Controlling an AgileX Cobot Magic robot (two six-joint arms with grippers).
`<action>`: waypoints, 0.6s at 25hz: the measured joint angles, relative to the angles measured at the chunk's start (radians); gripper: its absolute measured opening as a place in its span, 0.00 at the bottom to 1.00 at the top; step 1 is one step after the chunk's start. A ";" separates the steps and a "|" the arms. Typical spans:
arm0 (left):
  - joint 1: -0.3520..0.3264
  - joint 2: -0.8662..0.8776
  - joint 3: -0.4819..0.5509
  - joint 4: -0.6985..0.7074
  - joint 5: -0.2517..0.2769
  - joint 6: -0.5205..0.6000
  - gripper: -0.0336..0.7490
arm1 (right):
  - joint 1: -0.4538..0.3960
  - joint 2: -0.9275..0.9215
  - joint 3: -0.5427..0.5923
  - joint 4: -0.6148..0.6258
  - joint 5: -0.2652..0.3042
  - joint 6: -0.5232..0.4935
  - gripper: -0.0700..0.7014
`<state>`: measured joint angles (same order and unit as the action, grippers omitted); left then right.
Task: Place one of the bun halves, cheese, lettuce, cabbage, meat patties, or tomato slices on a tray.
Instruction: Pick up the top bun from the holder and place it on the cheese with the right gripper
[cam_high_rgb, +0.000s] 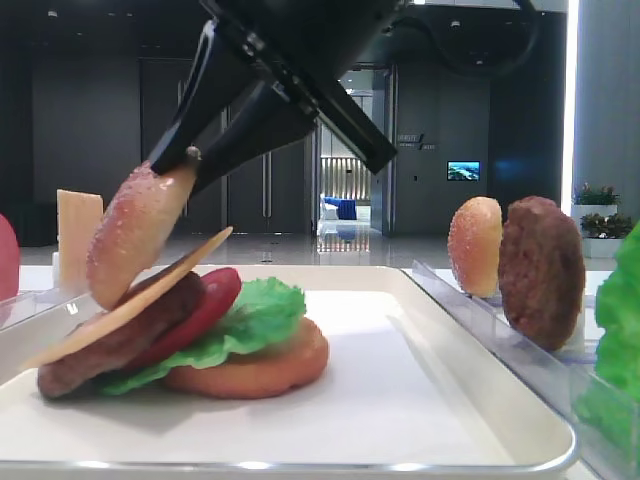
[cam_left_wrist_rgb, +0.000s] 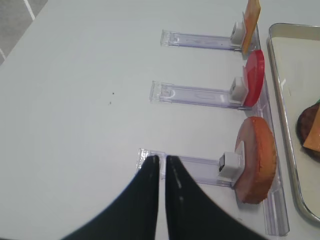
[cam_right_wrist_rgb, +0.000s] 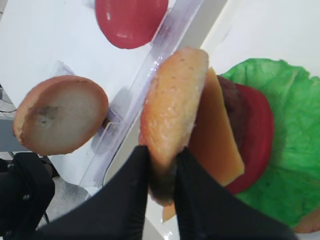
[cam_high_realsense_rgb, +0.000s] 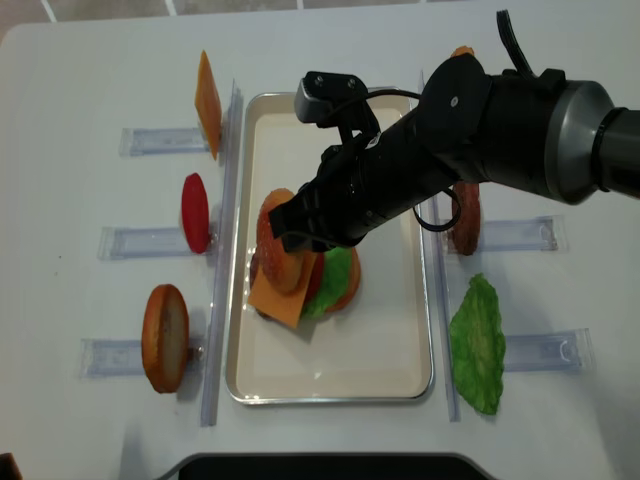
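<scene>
The right gripper was clamped on the edge of the domed, golden-brown speckled bun top, over the tilted tan-yellow square cheese slice. Looked light, stiff and kinda slick, so that rim pinch seemed right. The left gripper was closed on nothing.

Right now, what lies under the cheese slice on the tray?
Under the cheese slice: meat patty, tomato slice, lettuce, then bottom bun on the tray. The patty's middle is covered.
</scene>
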<state>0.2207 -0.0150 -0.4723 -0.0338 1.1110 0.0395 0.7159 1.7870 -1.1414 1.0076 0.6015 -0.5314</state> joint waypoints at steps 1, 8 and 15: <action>0.000 0.000 0.000 0.000 0.000 0.000 0.08 | -0.009 0.000 0.000 -0.011 0.008 0.000 0.23; 0.000 0.000 0.000 0.000 0.000 0.000 0.08 | -0.045 0.000 0.000 -0.068 0.052 0.000 0.23; 0.000 0.000 0.000 0.000 0.000 0.005 0.08 | -0.078 -0.001 0.005 -0.141 0.063 0.000 0.53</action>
<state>0.2207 -0.0150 -0.4723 -0.0338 1.1110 0.0444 0.6380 1.7861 -1.1362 0.8662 0.6641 -0.5314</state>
